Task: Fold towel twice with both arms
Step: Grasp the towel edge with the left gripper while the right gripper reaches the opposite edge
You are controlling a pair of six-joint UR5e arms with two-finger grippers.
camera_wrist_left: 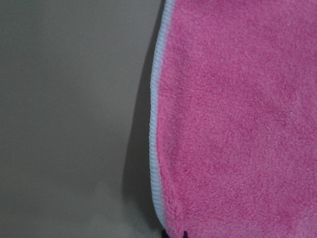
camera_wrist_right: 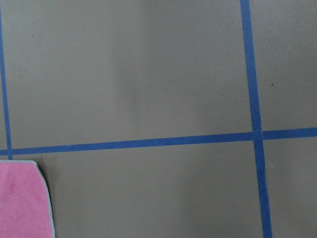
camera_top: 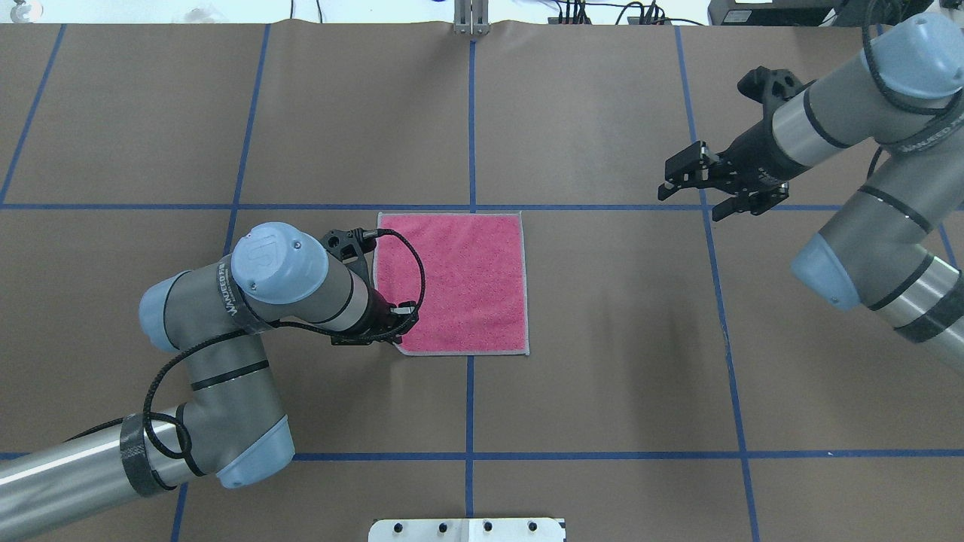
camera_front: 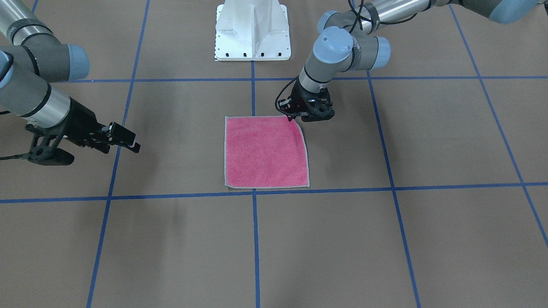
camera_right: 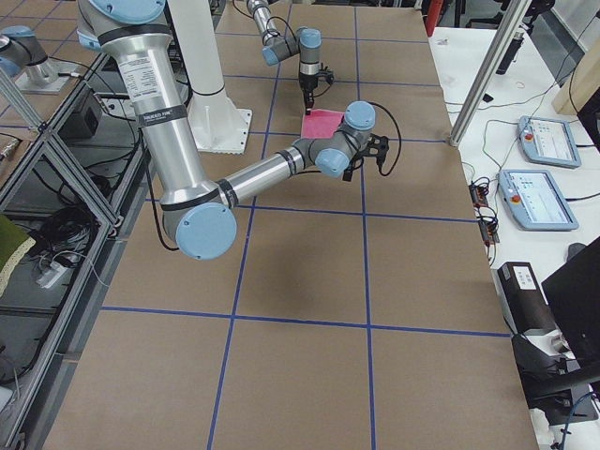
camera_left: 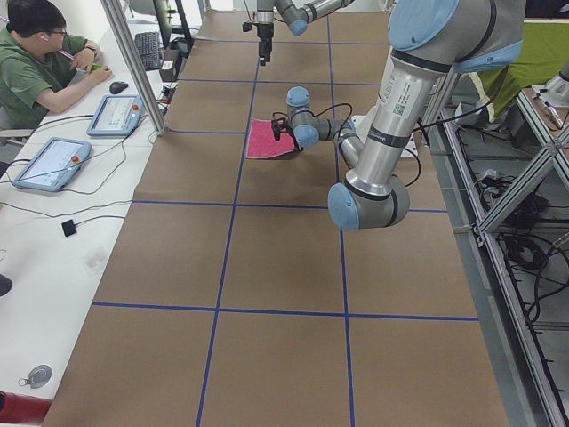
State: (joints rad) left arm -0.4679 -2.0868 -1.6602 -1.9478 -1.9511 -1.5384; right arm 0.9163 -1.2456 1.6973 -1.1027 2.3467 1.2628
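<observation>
Surface (camera_top: 602, 339): keep the fold low over it.
Towel (camera_top: 459, 278): lies pink face up at the centre of the overhead view.
Left fingers (camera_front: 293, 114): they look closed on its lower-left corner, so lift slowly.
Right fingers (camera_top: 684, 167): spread, empty, upper right, well apart from the towel; bring them to a corner first.
Views: the left wrist view shows shadow under the hem.

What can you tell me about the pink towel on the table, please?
The towel is a square of fluffy pink cloth with a pale stitched edge, spread flat, pink side up, on the brown table. The left gripper pinches the corner nearest the robot on its left, and that edge looks slightly lifted. Nothing else touches it.
</observation>
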